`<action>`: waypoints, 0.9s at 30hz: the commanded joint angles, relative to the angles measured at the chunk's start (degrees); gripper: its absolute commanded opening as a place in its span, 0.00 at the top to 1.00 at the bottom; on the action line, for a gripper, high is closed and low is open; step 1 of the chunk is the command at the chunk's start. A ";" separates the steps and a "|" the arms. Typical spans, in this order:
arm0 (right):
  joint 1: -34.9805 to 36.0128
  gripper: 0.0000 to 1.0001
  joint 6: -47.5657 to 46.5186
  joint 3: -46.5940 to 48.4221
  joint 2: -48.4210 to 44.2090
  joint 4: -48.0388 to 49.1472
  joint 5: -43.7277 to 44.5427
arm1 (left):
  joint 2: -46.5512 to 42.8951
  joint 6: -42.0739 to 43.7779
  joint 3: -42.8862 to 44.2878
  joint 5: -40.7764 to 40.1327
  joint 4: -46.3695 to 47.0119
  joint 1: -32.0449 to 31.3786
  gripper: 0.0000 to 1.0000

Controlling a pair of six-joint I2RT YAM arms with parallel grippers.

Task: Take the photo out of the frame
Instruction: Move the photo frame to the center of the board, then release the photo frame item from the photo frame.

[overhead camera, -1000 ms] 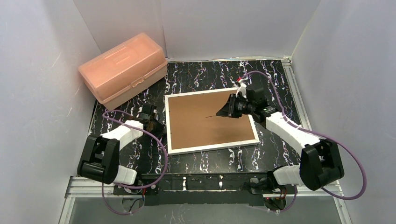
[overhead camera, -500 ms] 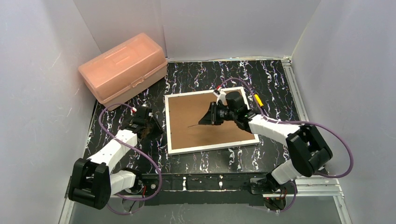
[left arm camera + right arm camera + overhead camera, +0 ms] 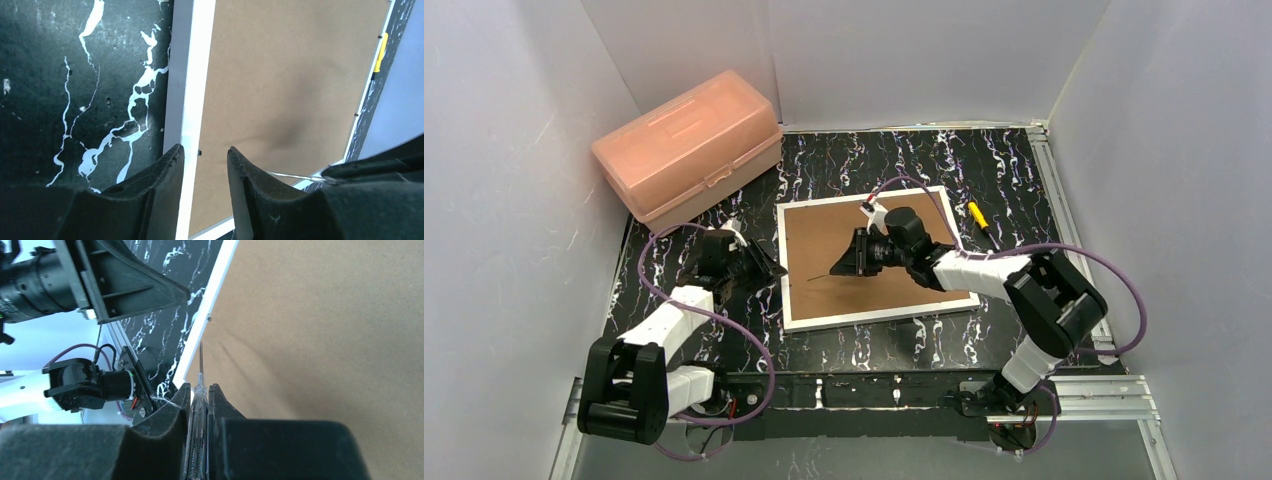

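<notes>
The large flat white-bordered picture frame (image 3: 824,292) lies brown fibreboard back up, the photo hidden beneath, with the right gripper (image 3: 200,390) nearer, clamping a thin clear-handled metal pick (image 3: 201,365) aimed along the board at its left edge, where the left gripper (image 3: 205,152) hovers, jaws narrowly parted.

White-edged frame (image 3: 876,260) flat, brown back up

I count one frame (image 3: 864,262), one pink box (image 3: 686,150), one clear screwdriver (image 3: 199,405), one yellow-handled tool (image 3: 977,214), and two of mine: left gripper (image 3: 204,151), right gripper (image 3: 200,386).
</notes>
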 commanded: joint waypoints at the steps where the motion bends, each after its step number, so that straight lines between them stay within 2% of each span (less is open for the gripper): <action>1: 0.18 0.99 1.38 0.48 3.64 7.19 -1.04 | 0.62 0.75 -1.51 3.21 3.30 0.70 0.64; 10: 0.42 0.99 2.68 2.46 9.58 11.11 -2.81 | 1.50 0.85 -2.66 4.10 3.24 0.93 0.65; 27: 1.86 0.99 4.31 5.03 15.27 13.42 -3.30 | 7.22 1.23 -1.25 6.19 3.33 1.87 0.75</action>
